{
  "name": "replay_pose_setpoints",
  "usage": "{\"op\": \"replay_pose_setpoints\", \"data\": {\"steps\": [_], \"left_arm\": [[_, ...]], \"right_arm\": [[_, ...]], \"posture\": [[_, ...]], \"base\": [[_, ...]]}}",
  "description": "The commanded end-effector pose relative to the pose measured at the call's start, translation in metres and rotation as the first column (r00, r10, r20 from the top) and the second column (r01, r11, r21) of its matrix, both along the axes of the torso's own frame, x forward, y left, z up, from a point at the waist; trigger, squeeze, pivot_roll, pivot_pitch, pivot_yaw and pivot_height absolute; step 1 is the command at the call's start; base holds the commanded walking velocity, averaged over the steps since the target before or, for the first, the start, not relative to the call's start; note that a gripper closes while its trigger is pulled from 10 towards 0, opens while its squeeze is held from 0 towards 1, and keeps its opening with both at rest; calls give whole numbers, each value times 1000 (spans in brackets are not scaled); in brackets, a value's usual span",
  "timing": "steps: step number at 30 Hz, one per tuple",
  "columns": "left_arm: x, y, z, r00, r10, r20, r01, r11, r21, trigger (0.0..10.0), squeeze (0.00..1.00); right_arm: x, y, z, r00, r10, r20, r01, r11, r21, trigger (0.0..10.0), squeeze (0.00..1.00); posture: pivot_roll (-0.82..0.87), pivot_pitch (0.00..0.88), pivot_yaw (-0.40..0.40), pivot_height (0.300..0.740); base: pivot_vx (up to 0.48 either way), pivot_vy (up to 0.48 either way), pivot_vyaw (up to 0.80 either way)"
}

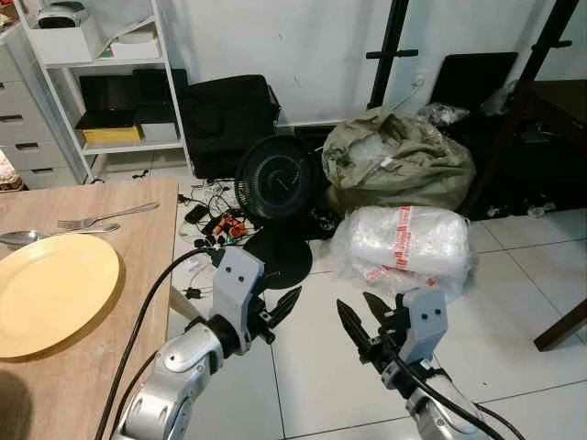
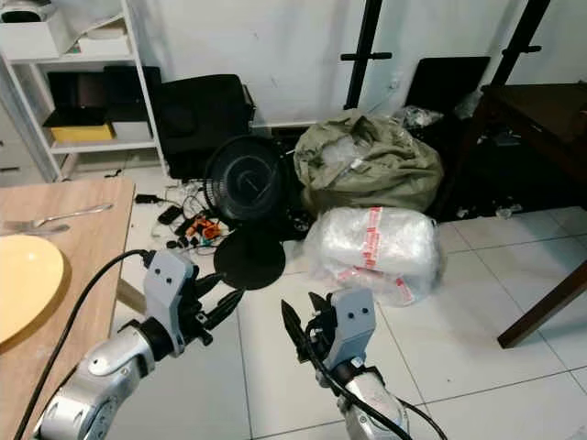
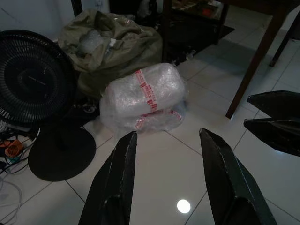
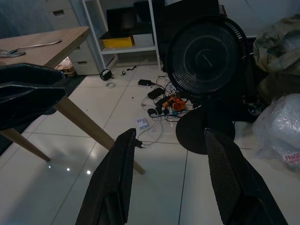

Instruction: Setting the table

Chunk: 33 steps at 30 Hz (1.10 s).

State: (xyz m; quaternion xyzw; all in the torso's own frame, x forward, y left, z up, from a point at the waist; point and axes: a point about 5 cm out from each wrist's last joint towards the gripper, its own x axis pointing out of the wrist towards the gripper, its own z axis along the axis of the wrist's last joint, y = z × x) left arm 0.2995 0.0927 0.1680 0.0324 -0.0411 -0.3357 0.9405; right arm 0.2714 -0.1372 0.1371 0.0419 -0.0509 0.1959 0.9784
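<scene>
Grippers both empty: my left gripper (image 1: 281, 307) and right gripper (image 1: 363, 321) hover spread wide over floor (plate (image 1: 50, 293), fork (image 1: 105, 217), spoon (image 1: 50, 235) on table (image 1: 138, 275)).

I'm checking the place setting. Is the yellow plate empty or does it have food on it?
Empty. The yellow plate on the wooden table shows a bare surface; the fork and spoon lie beside it.

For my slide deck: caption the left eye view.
Both grippers, left and right, hang open and empty over the tiled floor beside the wooden table holding a yellow plate, fork and spoon.
</scene>
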Motion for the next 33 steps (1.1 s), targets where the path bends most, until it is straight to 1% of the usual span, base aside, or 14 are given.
{"op": "replay_pose_setpoints", "data": {"steps": [1, 13, 24, 33], "left_arm": [[-1, 0, -6, 1000, -6, -23, 6, 1000, 10, 10000, 0], [-1, 0, -6, 1000, 0, -25, 0, 1000, 12, 10000, 0], [5, 1, -6, 1000, 24, -13, -24, 999, 33, 10000, 0], [5, 3, -7, 999, 34, -14, -34, 998, 48, 10000, 0]], "right_arm": [[-2, -2, -1, 1000, -8, -7, 8, 1000, -3, 10000, 0], [-3, -3, -1, 1000, -14, -10, 14, 1000, -4, 10000, 0], [-4, -4, -5, 999, -36, -21, 36, 999, 12, 10000, 0], [-5, -4, -6, 999, -41, -26, 42, 999, 17, 10000, 0]], "posture": [[-84, 178, 90, 740], [-77, 174, 83, 740], [-45, 149, 97, 740], [-39, 146, 98, 740]], "base": [[0, 0, 0], [0, 0, 0], [0, 0, 0], [0, 0, 0]]}}
